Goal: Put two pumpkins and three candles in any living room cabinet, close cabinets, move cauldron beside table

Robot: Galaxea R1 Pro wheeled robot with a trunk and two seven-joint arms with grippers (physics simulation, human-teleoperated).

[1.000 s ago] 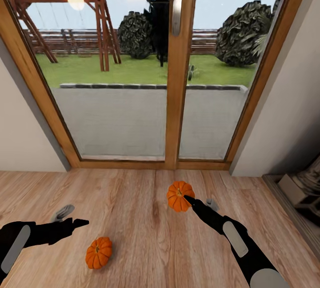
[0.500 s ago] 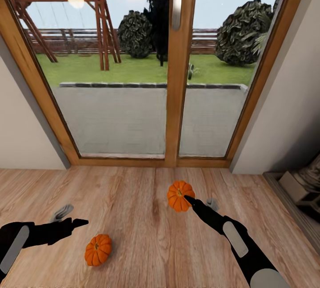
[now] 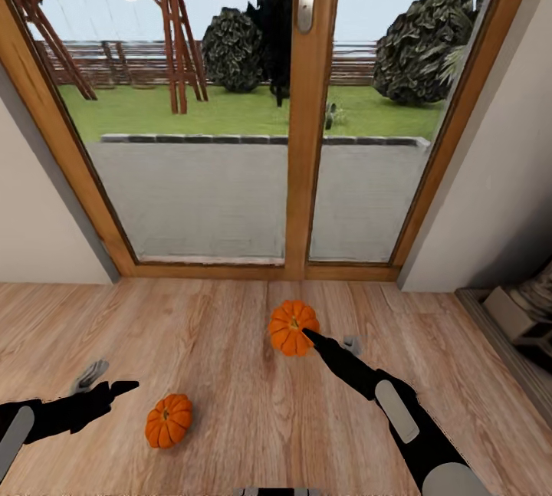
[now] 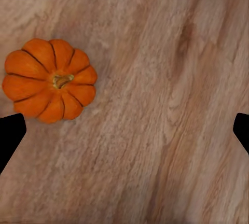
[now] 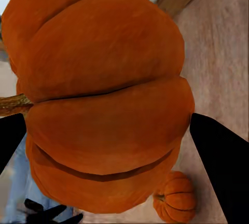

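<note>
My right gripper (image 3: 310, 336) is shut on an orange ribbed pumpkin (image 3: 291, 326), holding it above the wooden floor in front of the glass door. In the right wrist view that pumpkin (image 5: 104, 94) bulges between the two black fingers (image 5: 220, 167), its stem pointing sideways. The other pumpkin (image 3: 169, 419) sits upright on the floor at lower left, and appears small in the right wrist view (image 5: 176, 199). My left gripper (image 3: 115, 382) hovers open just left of it. In the left wrist view the floor pumpkin (image 4: 49, 80) lies off to one side of the open gripper (image 4: 124, 130).
A wood-framed glass patio door (image 3: 310, 174) fills the wall ahead, with pale walls on both sides. An ornate grey-black fireplace surround (image 3: 525, 316) juts in at the right edge. Wooden floor (image 3: 230, 373) stretches between the arms.
My right gripper has carried its pumpkin a little to the left. The left arm has drawn back slightly. The view has tilted down a little.
</note>
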